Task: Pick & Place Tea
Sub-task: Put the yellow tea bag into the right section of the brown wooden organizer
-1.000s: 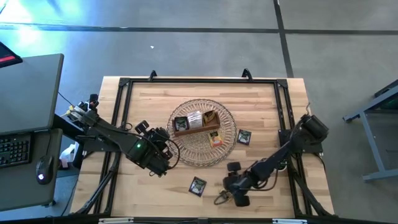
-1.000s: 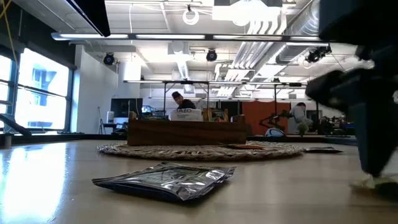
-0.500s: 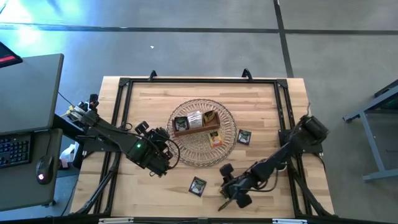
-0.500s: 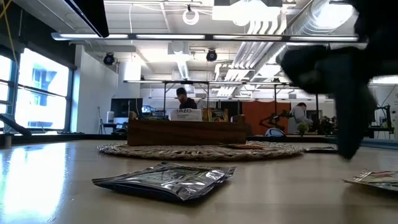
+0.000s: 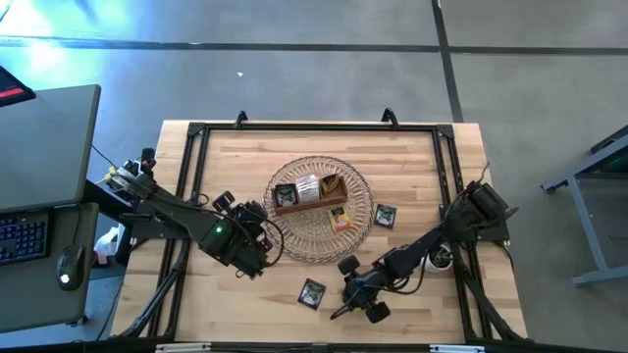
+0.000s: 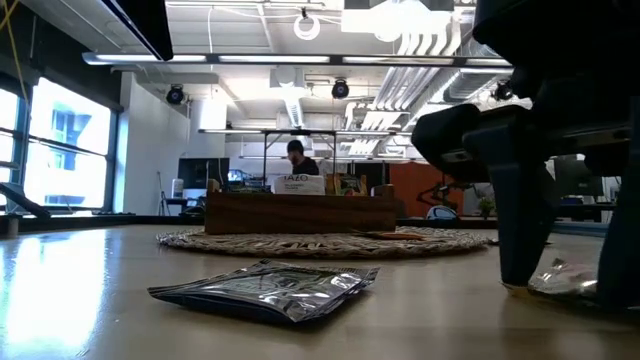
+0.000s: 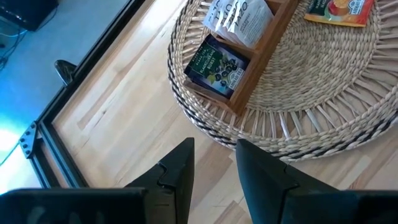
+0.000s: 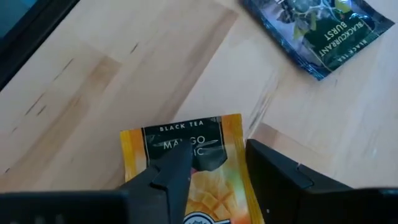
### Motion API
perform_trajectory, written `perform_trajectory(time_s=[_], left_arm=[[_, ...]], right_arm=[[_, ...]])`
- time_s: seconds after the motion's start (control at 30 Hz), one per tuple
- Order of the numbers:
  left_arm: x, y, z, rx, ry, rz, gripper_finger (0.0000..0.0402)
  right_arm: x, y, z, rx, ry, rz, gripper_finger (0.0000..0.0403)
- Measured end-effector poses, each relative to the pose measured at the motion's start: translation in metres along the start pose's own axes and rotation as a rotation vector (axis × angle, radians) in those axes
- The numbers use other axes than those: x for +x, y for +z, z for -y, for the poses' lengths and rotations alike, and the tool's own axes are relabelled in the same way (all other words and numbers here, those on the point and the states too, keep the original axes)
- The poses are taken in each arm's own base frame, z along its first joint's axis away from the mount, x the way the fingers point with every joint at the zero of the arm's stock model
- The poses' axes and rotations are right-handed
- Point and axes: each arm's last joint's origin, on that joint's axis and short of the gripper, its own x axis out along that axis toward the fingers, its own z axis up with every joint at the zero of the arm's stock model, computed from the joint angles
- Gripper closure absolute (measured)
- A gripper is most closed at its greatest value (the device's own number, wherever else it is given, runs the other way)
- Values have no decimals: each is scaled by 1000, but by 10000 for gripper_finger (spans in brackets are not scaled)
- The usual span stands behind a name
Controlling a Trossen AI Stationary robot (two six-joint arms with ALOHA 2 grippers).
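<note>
- Right gripper (image 5: 345, 306) low at the near edge of the pale wooden plank table (image 5: 226, 162), just right of the dark blue foil tea sachet (image 5: 312, 292) lying flat on the bare wood
- Right wrist view: its two dark fingers (image 8: 168, 177) stand a little apart, straddling a flat orange paper tea sachet (image 8: 186, 165) with a black label band reading "BLACK TEA / MANGO"; whether the pads actually press the sachet, cannot tell
- Orange sachet lies flat on the wood between those fingers; fruit print below the label, corners square, paper smooth
- Same view, farther off: the dark blue sachet (image 8: 317, 31), glossy, green label "BLACKCURRANT BURST", crinkled edges
- Low view: that dark sachet (image 6: 270, 290) in the foreground, silvery sheen, slightly puffed; right arm's dark bulk at the right edge with a pale sachet corner at its foot
- Round woven wicker mat (image 5: 322, 208) mid-table carries the brown wooden compartment tray (image 5: 310, 196); in it a dark blue sachet, a white one and a dark one, leaning
- One orange sachet (image 5: 340, 220) loose on the wicker near the tray; another dark sachet (image 5: 386, 216) on the wood just off the mat's right rim
- Left gripper (image 5: 257, 257) waits beside the mat's left edge; left wrist view shows its fingers (image 7: 177, 171) parted with nothing between, above the mat's rim (image 7: 261, 134)
- A person shows in the room beyond, behind the tray in the low view
</note>
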Motion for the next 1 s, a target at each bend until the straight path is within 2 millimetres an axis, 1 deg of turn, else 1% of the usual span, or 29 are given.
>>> perform_trajectory(time_s=[0.13,0.3,0.37,0.47,0.57,0.63,0.73,0.87,0.93,1.0], left_arm=[[0,0,0,2,2,-1,284],[0,0,0,2,2,-1,284],[0,0,0,1,1,-1,284],[0,0,0,-1,-1,0,284],[0,0,0,-1,-1,1,284],[0,0,0,-1,-1,1,284],[0,0,0,-2,0,7,284],[0,1,1,-6,-2,12,284],[0,1,1,-11,-7,16,284],[0,1,2,-17,-14,19,284]], right_arm=[[0,0,5,13,16,0,304],[-3,1,9,69,34,14,385],[-13,4,11,94,31,29,395],[-32,6,13,126,-23,46,383],[-55,15,19,144,-190,122,384],[-69,17,25,163,-366,148,395],[-81,16,37,209,-675,159,397],[-99,16,63,412,-1132,264,395],[-102,12,79,522,-1276,304,400],[-104,8,97,655,-1334,359,399]])
